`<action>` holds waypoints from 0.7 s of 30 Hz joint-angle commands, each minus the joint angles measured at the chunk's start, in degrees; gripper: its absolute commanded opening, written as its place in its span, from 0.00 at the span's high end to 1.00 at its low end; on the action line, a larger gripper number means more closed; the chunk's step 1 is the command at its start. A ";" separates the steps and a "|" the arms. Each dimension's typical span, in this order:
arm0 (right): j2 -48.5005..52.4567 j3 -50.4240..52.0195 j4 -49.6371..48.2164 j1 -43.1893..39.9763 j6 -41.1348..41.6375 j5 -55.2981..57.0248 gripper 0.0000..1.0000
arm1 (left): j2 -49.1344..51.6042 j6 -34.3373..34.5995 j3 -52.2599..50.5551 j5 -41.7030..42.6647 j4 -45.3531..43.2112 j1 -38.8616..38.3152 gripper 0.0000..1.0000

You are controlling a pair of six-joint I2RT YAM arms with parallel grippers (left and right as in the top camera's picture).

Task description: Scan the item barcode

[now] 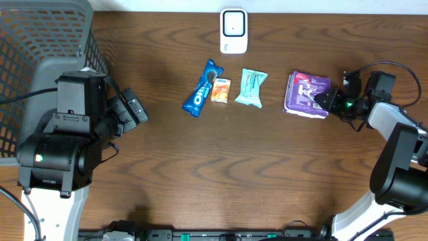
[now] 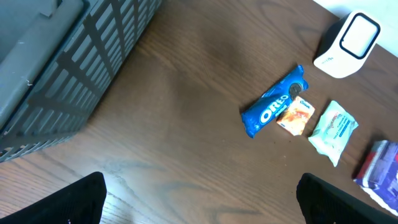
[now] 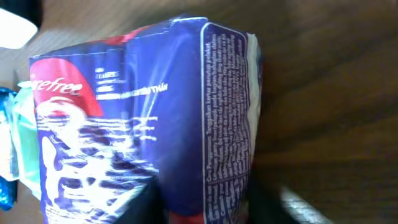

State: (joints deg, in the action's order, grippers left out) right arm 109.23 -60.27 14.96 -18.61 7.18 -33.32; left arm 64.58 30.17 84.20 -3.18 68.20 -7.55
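Basket: grey mesh basket (image 1: 40, 40) at the desk's (image 1: 221, 167) far left corner. Left arm hides part of the interior; contents cannot be told.
Scanner: white scanner (image 1: 233, 30) upright at the far edge, centre.
Row on desk: blue Oreo pack (image 1: 202, 88), small orange packet (image 1: 221, 90) touching it, teal packet (image 1: 251, 88) just beside, purple packet (image 1: 307, 94) further right, apart from the rest.
Task item: purple packet lies on the desk, right end at the right claw.
Right claw: right claw (image 1: 329, 100) clenched on the purple packet's narrow end, dark fingers (image 3: 264, 205) against both sides.
Left claw: left claw (image 1: 137, 110) released, spread wide, holding nothing, beside the basket and well apart from the row.
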 commanded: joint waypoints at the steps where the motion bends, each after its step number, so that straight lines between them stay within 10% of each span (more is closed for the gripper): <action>1: 0.61 0.09 0.50 0.26 -0.39 1.27 0.95 | 0.15 -0.13 0.42 -0.72 0.15 0.26 0.02; 12: -12.59 -2.27 3.58 1.27 -0.37 11.61 0.98 | 0.15 -0.15 0.42 -0.72 0.15 0.26 0.02; 21: -24.74 -2.27 8.72 13.73 0.94 75.03 0.97 | 0.15 -0.13 0.42 -0.72 0.15 0.26 0.02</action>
State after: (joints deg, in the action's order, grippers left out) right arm 85.03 -61.93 23.03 -8.47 7.29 10.07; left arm 64.58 30.17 84.20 -3.18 68.20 -7.55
